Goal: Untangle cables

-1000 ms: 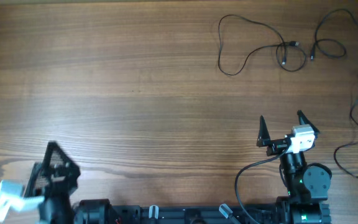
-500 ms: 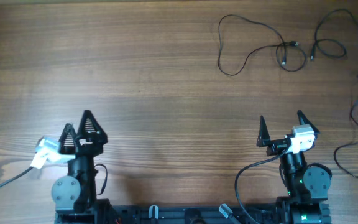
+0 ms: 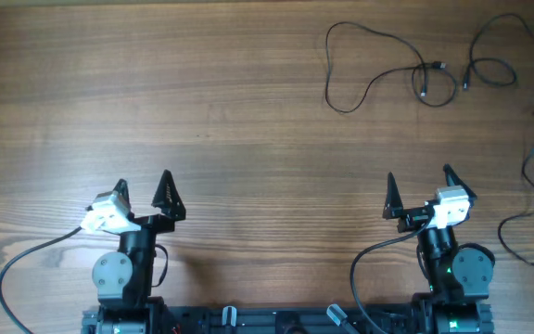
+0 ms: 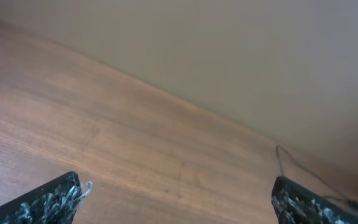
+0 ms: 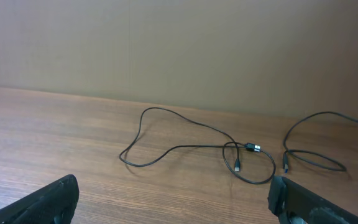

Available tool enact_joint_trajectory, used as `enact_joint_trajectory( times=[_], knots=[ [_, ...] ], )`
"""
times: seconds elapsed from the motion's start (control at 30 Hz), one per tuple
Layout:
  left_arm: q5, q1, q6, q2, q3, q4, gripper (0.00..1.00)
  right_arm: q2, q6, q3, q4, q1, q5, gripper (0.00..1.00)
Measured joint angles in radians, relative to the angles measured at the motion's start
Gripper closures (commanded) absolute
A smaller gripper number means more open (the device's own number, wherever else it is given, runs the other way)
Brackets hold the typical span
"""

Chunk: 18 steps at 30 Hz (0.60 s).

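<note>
Three thin black cables lie loose at the far right of the wooden table. One cable (image 3: 438, 66) forms a wide loop crossing itself near its plugs. A second cable (image 3: 491, 61) curls beside it, and a third cable (image 3: 525, 167) runs along the right edge. My right gripper (image 3: 419, 178) stands open at the front right, well short of them, with nothing between its fingers. Its wrist view shows the looped cable (image 5: 185, 147) and the second cable (image 5: 285, 160) ahead of the right gripper (image 5: 176, 205). My left gripper (image 3: 145, 186) is open and empty at the front left. From the left gripper (image 4: 176, 205), one cable (image 4: 279, 155) shows far off.
The thick black cables (image 3: 17, 269) of the arms trail along the front edge, by the arm bases. A plain wall rises behind the table's far edge (image 5: 55, 92).
The left arm has come down and in from the front left corner and now points forward, its gripper still open. The right arm and the cables have not moved.
</note>
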Motion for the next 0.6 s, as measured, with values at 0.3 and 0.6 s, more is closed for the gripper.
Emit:
enact_joint_trajectory(
  times=[0.3, 0.6],
  knots=[
    [0.023, 0.000, 0.109, 0.000, -0.001, -0.015, 0.00, 0.000, 0.000, 0.000, 0.000, 0.000, 0.000, 0.00],
    [0.026, 0.000, 0.246, 0.000, -0.001, -0.015, 0.00, 0.000, 0.000, 0.000, 0.000, 0.000, 0.000, 0.00]
  ],
)
